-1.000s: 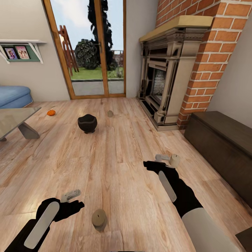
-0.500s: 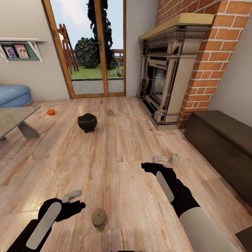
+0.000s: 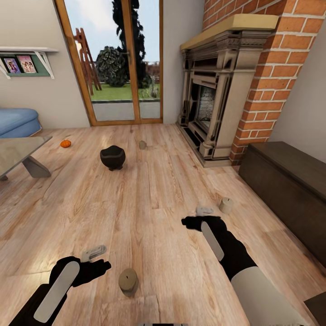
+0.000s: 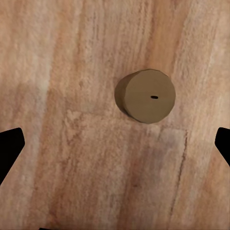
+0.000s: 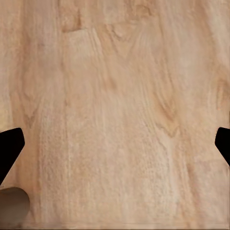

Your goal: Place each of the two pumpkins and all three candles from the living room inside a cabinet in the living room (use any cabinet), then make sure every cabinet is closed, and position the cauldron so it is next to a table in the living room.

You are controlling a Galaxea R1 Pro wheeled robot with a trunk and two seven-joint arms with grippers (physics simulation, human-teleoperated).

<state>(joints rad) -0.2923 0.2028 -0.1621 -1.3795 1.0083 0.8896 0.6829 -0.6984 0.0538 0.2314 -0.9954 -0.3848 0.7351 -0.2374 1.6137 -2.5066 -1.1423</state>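
One orange pumpkin [image 3: 65, 143] lies on the floor far left, near the table [image 3: 18, 153]. The black cauldron [image 3: 112, 157] stands mid-floor, with a small candle [image 3: 142, 145] beyond it. A pale candle [image 3: 226, 204] stands close to the dark-brown cabinet [image 3: 290, 181], whose fronts are closed. My right gripper [image 3: 195, 216] hovers open just left of that candle, which is out of the right wrist view. My left gripper [image 3: 100, 259] is open above the floor beside a brown candle [image 3: 128, 280], which stands upright between the spread fingers [image 4: 146, 96].
A brick fireplace [image 3: 217, 99] rises at the right, with the cabinet along the wall beside it. Glass doors [image 3: 122, 68] are at the back, a blue sofa [image 3: 16, 122] at far left. Wooden floor [image 3: 149, 203] stretches open between the things.
My right gripper has drawn back and to the left, away from the pale candle. The view has shifted slightly. The left arm has barely moved.
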